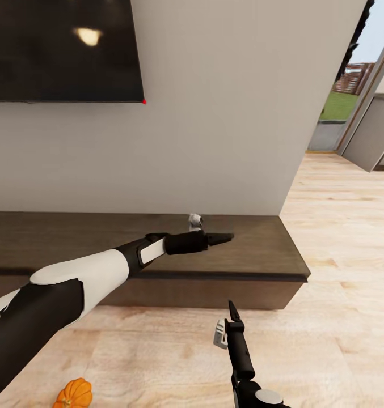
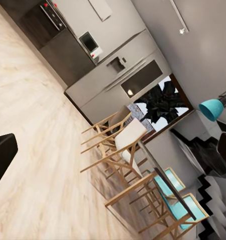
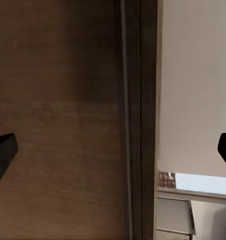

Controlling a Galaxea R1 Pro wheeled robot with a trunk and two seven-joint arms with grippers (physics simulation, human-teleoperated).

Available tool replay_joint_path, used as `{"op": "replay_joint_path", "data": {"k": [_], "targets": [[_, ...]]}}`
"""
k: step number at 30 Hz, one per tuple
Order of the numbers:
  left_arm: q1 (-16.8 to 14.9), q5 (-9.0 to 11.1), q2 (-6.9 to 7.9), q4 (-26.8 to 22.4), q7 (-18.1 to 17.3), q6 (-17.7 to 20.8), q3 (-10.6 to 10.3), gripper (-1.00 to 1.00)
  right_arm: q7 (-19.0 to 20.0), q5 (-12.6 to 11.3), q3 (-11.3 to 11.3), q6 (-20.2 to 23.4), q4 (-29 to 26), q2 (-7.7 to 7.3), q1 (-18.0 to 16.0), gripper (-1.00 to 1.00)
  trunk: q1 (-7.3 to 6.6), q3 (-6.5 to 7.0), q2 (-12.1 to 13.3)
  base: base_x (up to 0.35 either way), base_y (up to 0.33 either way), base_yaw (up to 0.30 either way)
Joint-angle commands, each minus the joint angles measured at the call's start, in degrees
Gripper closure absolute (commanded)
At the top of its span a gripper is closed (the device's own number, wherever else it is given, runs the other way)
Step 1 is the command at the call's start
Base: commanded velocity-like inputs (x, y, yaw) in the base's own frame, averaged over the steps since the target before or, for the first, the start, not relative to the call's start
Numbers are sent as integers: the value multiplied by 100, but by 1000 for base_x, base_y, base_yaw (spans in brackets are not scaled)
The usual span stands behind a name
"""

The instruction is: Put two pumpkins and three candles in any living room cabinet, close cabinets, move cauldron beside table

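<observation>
One orange pumpkin [image 1: 74,394] lies on the wood floor at the near left, below my left arm. The long low dark-brown cabinet [image 1: 260,255] runs along the wall ahead, with its fronts shut. My left gripper [image 1: 223,238] reaches out over the cabinet top, pointing right; in the left wrist view the left gripper [image 2: 113,150] is open and holds nothing. My right gripper [image 1: 232,310] hovers low in front of the cabinet face. The right wrist view has the right gripper [image 3: 113,150] open and empty, close to the brown cabinet [image 3: 57,120] wood. Candles and cauldron are out of view.
A dark TV screen [image 1: 61,48] hangs on the pale wall above the cabinet. Wood floor [image 1: 339,238] stretches right past the cabinet's end toward an opening with greenery outside. In the left wrist view, wooden chairs [image 2: 123,145] stand before grey kitchen units [image 2: 118,75].
</observation>
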Motion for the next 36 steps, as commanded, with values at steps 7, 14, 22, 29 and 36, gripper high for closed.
{"op": "replay_joint_path", "data": {"k": [7,14,22,29,36], "targets": [[0,0,-2,-4,0,0,2,-100,0,1,0,3,-14,-18,0,-100,154,-126,-282,0,0,0],[0,0,-2,-8,0,0,2,-100,0,1,-7,0,-33,-20,0,-100,308,-252,-563,0,0,0],[0,0,-2,-9,0,0,2,-100,-57,-7,-25,8,-118,-11,-23,-100,484,-395,-884,0,0,0],[0,0,-2,-9,0,0,2,-100,-395,6,-1038,17,-328,19,-69,-100,637,-521,-1165,0,0,0],[0,0,-2,-9,0,0,2,-100,-659,9,-1097,19,-342,18,-70,-100,761,-653,-1386,0,0,0]]}}
